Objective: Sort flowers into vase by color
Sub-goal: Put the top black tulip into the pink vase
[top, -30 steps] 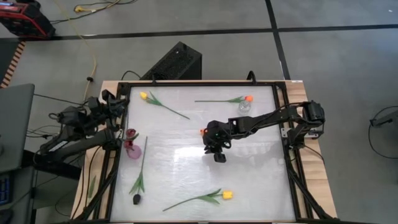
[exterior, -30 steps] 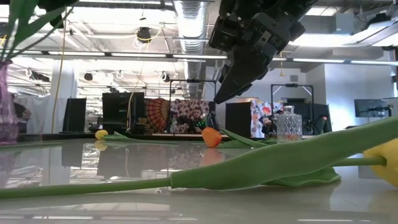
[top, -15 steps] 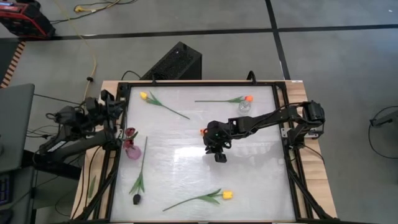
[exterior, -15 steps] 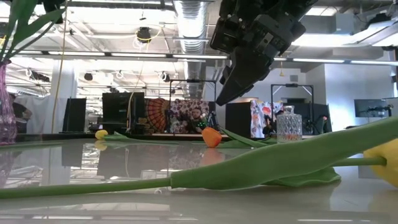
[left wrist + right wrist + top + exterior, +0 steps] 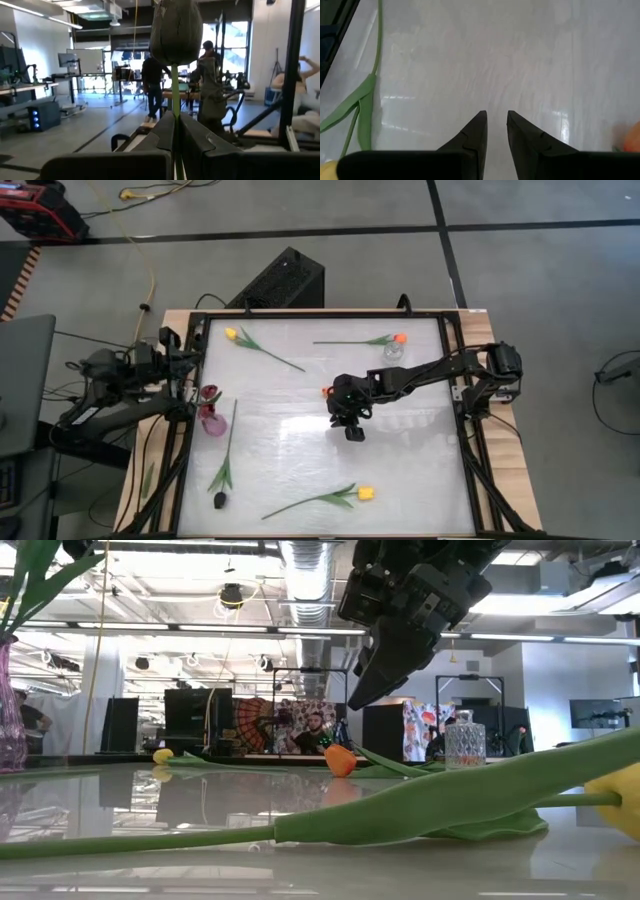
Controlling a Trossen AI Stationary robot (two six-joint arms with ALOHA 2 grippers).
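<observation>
Right gripper (image 5: pixel 354 431) hovers mid-table, fingers slightly parted, empty — orange tulip (image 5: pixel 327 392) lies just behind it, far side of the wrist. Left gripper (image 5: pixel 175 131) off the table's left edge, clenched on a dark tulip (image 5: pixel 176 31) stem, upright, near the pink vase (image 5: pixel 212 420).

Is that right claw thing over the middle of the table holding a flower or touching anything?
Apart. The right wrist view shows the right end effector with a bare gap between its fingers and only the table showing through it.
</observation>
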